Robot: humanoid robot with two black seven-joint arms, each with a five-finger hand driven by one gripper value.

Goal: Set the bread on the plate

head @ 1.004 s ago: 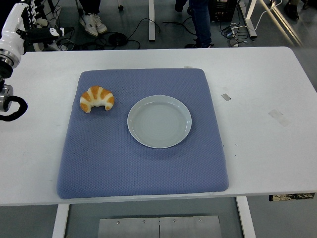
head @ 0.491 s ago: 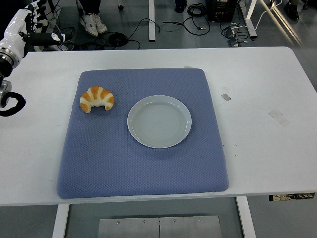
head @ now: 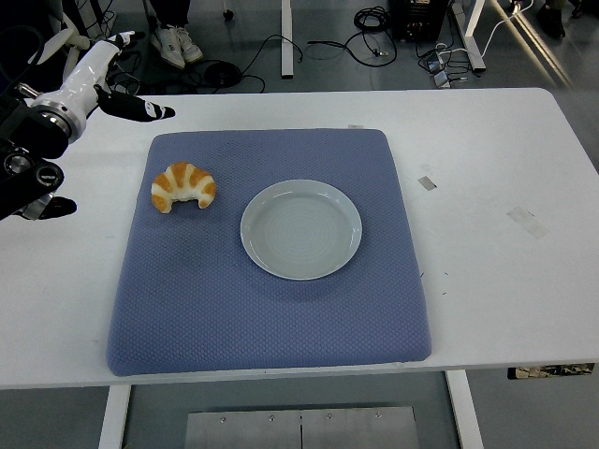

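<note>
Blue mat [head: 271, 309] sits mid-table on the white table [head: 496, 281]; everything else placed relative to it. Bread [head: 182, 186] is a croissant, golden w/ pale stripes, lying on the mat near its far-left corner, curved ends pointing toward the near edge. Plate [head: 301, 229], pale grey-white and round, sits on the mat approx. at its centre, a bit to the far side. Bread is left of the plate, near it but not touching; a strip of bare mat shows between them. Nothing on the plate.

Left hand [head: 98, 79] is off the mat, beyond its far-left corner, up over the table's far-left area. White shell w/ dark fingers [head: 140, 108]; fingers are spread apart and holding nothing, one dark finger pointing toward the mat's far-left corner. Hand is well apart from the bread, no contact. Black forearm comes in from the left side, level w/ the bread.

Beyond the table, past the mat's far edge: grey floor w/ black cables [head: 281, 47] and a person's white shoes [head: 176, 42].
</note>
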